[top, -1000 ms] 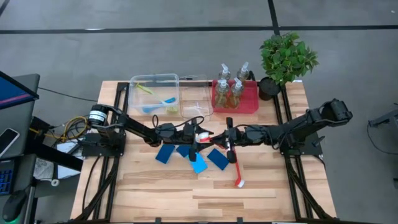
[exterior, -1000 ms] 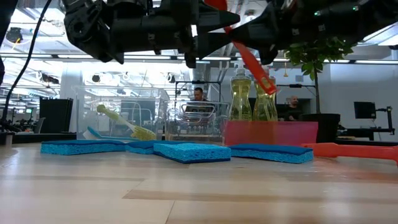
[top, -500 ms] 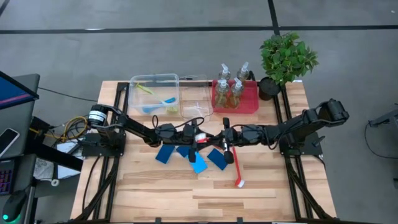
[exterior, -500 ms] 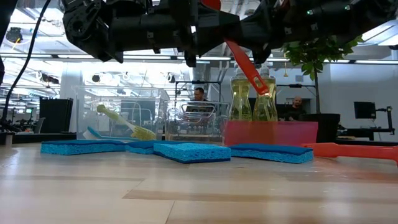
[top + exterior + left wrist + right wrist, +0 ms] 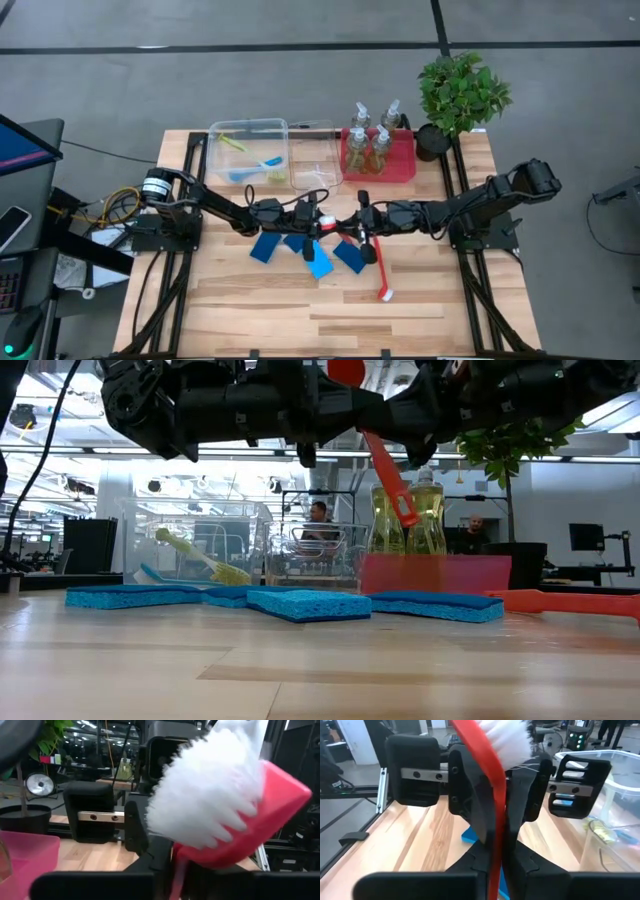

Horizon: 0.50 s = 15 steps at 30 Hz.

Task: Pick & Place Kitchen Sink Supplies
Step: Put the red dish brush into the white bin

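A red long-handled brush [image 5: 385, 455] with white bristles [image 5: 210, 795] hangs in the air over the table's middle, between my two grippers. My left gripper [image 5: 322, 222] comes from the table's left and is shut on it. My right gripper [image 5: 352, 225] comes from the right, facing the left one, and is shut on it too. A second red brush [image 5: 381, 272] lies flat on the table near the right. Several blue sponges [image 5: 320, 262] lie flat under the grippers. Pump bottles [image 5: 368, 135] stand in the red tray [image 5: 400, 168]. My left gripper pinches the brush's neck [image 5: 490, 795], just below the bristled head, between its two fingers. The fingers lie level, from the table's left, across the handle. The head [image 5: 250, 830] stands above the fingers. My right gripper pinches the red handle [image 5: 495, 865] between its two fingers, a little below the left gripper's hold. Its fingers lie level, from the table's right. The brush is clear of the table; its handle slants down to a free end [image 5: 408, 518].
A clear bin [image 5: 248, 128] at the far left holds a green and a blue brush. A smaller clear bin [image 5: 315, 180] stands beside it. A potted plant [image 5: 462, 92] is at the far right corner. The near half of the table is bare wood.
My left gripper has shut on the red brush's neck while both arms kept their places. The hanging handle has tipped steeper, and its free end has sunk a little and swung toward the left arm.
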### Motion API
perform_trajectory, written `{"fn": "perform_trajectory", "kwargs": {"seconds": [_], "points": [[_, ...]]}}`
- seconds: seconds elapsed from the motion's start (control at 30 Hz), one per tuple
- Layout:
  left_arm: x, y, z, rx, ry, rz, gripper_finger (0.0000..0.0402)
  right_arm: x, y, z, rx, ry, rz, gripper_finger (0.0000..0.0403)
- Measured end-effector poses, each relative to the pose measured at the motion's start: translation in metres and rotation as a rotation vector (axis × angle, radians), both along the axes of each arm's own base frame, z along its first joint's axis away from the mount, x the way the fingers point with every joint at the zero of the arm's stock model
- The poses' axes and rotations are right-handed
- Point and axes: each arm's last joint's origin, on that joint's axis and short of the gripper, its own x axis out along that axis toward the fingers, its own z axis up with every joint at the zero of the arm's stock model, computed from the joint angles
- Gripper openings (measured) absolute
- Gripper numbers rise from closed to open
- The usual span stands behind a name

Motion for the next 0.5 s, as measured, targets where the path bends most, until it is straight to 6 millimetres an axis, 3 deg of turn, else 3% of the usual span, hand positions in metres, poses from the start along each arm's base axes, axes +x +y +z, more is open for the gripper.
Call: {"fn": "perform_trajectory", "kwargs": {"seconds": [0.1,0.33,0.5], "points": [[0.0000,-0.0002,0.0005,-0.001,-0.006,-0.003,0.0016,-0.0001,0.0003,-0.0016,-0.006,0.016,0.004,0.0049],[0.0001,-0.0003,0.0018,-0.001,-0.009,-0.003,0.0037,-0.0003,-0.0001,-0.0051,-0.012,0.048,0.001,0.0089],[-0.0005,-0.0001,0.0037,-0.001,-0.014,-0.003,0.0016,-0.0002,-0.0021,-0.0060,-0.014,0.059,-0.009,0.0109]]}}
